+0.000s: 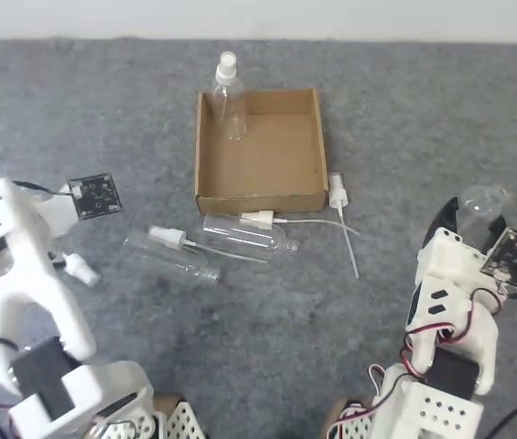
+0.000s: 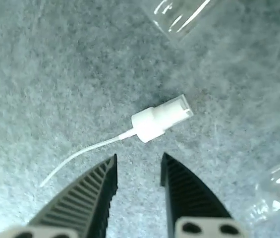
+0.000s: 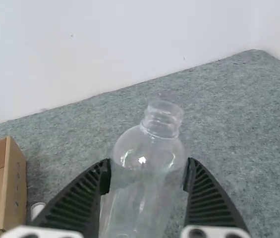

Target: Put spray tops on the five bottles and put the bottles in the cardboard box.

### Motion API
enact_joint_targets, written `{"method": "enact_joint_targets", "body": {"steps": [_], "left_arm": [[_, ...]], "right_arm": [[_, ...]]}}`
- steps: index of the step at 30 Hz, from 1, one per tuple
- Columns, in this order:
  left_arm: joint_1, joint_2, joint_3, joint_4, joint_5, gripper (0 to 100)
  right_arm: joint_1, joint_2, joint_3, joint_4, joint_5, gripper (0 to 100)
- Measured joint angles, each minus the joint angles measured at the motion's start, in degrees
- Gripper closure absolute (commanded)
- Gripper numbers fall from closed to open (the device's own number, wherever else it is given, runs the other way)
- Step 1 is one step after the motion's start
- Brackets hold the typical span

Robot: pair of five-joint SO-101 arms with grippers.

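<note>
- Grey carpeted counter; cardboard box [image 1: 317, 146] upper centre of high view.
- Right pincer [image 3: 148, 168] pinches uncapped bottle [image 1: 480, 201], right edge.
- Left pincer [image 2: 139, 158] spread, just short of loose spray top [image 2: 159, 119].
- Capping step; next probably needs closing on that top.

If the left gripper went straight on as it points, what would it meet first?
Probably the loose spray top lying on the carpet just ahead of the open left gripper, though depth is unclear and it may touch carpet first.
</note>
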Motion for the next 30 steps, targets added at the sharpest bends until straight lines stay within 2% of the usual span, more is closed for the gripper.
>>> {"method": "enact_joint_targets", "body": {"steps": [6,13,17,23,30], "left_arm": [[0.0,0.0,0.0,-0.3,-1.7,75],[0.0,0.0,8.1,-10.5,-6.5,75],[1.6,0.0,12.7,-15.3,-6.9,75],[5.1,0.0,16.4,-17.1,-7.0,75],[4.7,0.0,23.5,-28.7,-7.0,75]], "right_arm": [[0.0,0.0,0.0,0.0,0.0,89.5],[-0.6,0.0,0.0,0.0,2.3,89.5],[-2.5,0.0,0.0,0.0,2.6,89.5],[-2.7,0.0,0.0,0.0,2.7,89.5],[-2.7,0.0,0.0,0.0,2.7,89.5]]}}
